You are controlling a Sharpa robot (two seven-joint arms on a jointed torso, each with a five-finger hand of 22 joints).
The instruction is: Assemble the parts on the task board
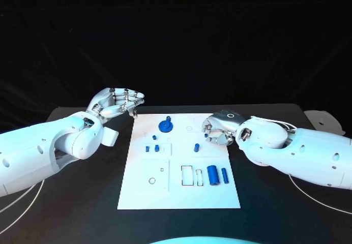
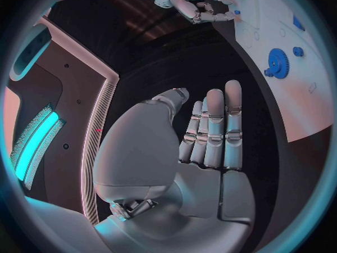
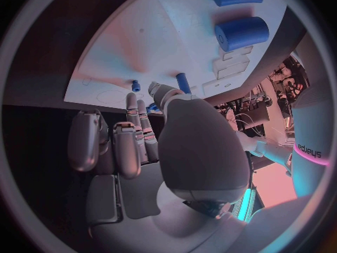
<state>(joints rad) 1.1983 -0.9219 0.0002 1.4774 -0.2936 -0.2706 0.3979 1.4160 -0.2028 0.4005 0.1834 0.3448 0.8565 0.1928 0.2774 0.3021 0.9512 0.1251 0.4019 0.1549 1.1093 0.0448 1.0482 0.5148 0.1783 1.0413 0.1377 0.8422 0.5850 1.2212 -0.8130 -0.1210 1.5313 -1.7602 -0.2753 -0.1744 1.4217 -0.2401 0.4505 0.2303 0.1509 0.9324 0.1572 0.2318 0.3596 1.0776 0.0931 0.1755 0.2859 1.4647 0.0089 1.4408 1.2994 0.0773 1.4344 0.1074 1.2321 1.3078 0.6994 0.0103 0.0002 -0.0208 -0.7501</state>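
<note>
The white task board [image 1: 157, 190] lies mid-table. On it are a blue gear [image 1: 166, 125], several small blue pegs [image 1: 152, 148], one lone peg [image 1: 197, 147], a thick blue cylinder [image 1: 212, 175] and a thin one [image 1: 224, 175]. My left hand [image 1: 117, 103] is raised off the board's far left corner; its fingers [image 2: 214, 132] are partly curled with nothing in the palm. My right hand [image 1: 218, 128] hovers over the board's right edge, just beyond the lone peg [image 3: 182, 81]. Its fingers [image 3: 137, 123] reach toward the board [image 3: 140, 45], and I see nothing held.
Rectangular recesses [image 1: 193, 175] and a round hole [image 1: 152, 180] mark the board's near half. A white object [image 1: 323, 119] sits at the table's far right corner. Thin cables [image 1: 22, 198] run across the black table [image 1: 73, 213] under both arms.
</note>
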